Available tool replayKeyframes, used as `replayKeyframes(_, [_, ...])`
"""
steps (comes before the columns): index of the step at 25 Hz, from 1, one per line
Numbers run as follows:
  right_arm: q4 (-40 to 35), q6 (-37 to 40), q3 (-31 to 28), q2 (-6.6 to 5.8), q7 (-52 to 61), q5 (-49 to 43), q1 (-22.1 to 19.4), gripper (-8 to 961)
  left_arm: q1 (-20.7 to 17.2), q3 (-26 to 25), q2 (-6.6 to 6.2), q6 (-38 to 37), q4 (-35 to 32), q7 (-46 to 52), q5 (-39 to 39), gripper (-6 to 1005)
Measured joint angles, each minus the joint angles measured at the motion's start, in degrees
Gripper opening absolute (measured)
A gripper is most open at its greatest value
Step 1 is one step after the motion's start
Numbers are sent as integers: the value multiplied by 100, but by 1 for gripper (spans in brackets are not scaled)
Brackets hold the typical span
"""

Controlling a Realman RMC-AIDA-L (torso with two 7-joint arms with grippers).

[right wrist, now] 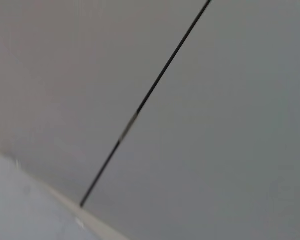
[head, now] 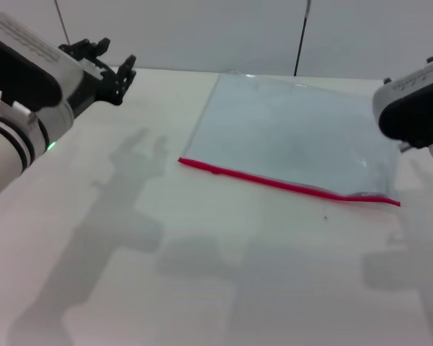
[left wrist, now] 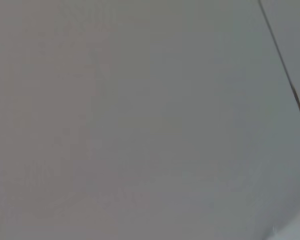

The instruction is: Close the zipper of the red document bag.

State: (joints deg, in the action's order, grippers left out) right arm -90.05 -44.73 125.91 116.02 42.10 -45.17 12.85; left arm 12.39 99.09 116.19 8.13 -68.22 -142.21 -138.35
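The red document bag [head: 296,133] lies flat on the white table [head: 202,274], right of centre; it is a pale-blue translucent pouch. Its zipper [head: 274,182] is a bright red strip along the near long edge, from the left corner to the right corner. Close to the right end the edge bulges slightly. I cannot make out the slider for certain. My left gripper [head: 112,65] hovers open above the table's far left, well apart from the bag. Only the right arm's wrist housing [head: 413,108] shows, at the right edge beside the bag's right end.
A pale wall with thin dark vertical seams [head: 301,36] stands behind the table. Both wrist views show mostly this wall, with a dark seam [right wrist: 145,100] crossing the right wrist view. Arm shadows fall across the near part of the table.
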Motion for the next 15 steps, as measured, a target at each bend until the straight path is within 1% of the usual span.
replayKeyframes(3, [264,419,-85,-12,995,-429,20,619,-93,-4,7,387,-84,-33,-610,450])
replayKeyframes(5, [537,848,-194,-15,1980,-912,23,619,-135,-14,9,617,-86,-51,-943,450])
replayKeyframes(9, [1132,1756,-527,-20,3843,-1887,39,618,-175,-65,27,824,-48,-54,-1584,447])
replayKeyframes(11, [1463,2050,-667,-21,4875,-2613,62,618,-190,-141,29,1022,61,-62,-1811,445])
replayKeyframes(15, [2256,2045,-676,-17,7012,-4325,207,617,-186,-472,29,1759,564,-96,-2136,442])
